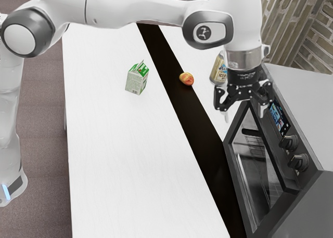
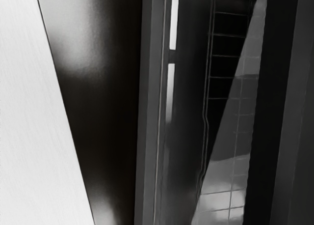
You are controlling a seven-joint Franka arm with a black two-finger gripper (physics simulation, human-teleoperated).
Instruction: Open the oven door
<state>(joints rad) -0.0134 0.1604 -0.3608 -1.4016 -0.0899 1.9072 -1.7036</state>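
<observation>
1. The gripper is wide apart, its two fingers spread with nothing held between them. It points down near the far end of the oven door in the exterior view.
2. The oven door lies below the gripper and toward the near edge of the exterior view. I cannot tell from these pictures whether it is fully closed or slightly ajar. In the wrist view its grey frame runs beside the glass, where thin rack wires and pale reflections can be seen.
3. Along the oven's sloping panel, on the exterior view's right of the door, are a lit display and two dark knobs, one nearer the display and one farther along. The gripper is close to the display end.
4. A bottle with a printed label is the nearest loose thing to the gripper in the exterior view. It stands behind the hand, which hides part of it; I cannot tell how much room lies between them.
5. A dark strip runs across the white table, alongside the door. A red-and-yellow fruit rests on the strip, well apart from the door.
6. Farther out, a green-and-white carton stands upright on the white surface, on the exterior view's left of the fruit.
</observation>
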